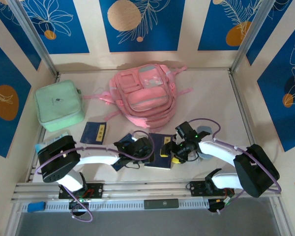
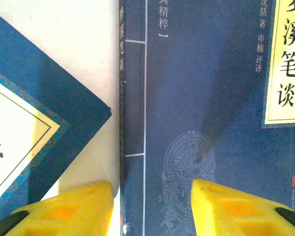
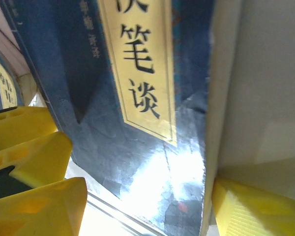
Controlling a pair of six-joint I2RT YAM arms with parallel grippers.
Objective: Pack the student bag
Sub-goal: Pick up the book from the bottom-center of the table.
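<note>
The student bag (image 1: 145, 96), pink with clear front pouches, lies at the back centre of the table, apart from both grippers. A dark blue book (image 1: 161, 150) with a yellow title label lies in front of it, between the grippers. My left gripper (image 1: 146, 147) (image 2: 152, 211) stands open over the book (image 2: 201, 98); one yellow finger (image 2: 64, 211) is over the table and the other over the cover. My right gripper (image 1: 179, 151) (image 3: 147, 211) is open at the opposite side of the book (image 3: 137, 98), one finger (image 3: 258, 209) by the cream page edge.
A mint green zip case (image 1: 59, 105) sits at the back left. Another blue book (image 1: 94, 132) lies left of centre, and a blue book corner (image 2: 19, 137) lies beside my left fingers. A pale blue item (image 1: 205, 132) is by the right arm. Walls close in on three sides.
</note>
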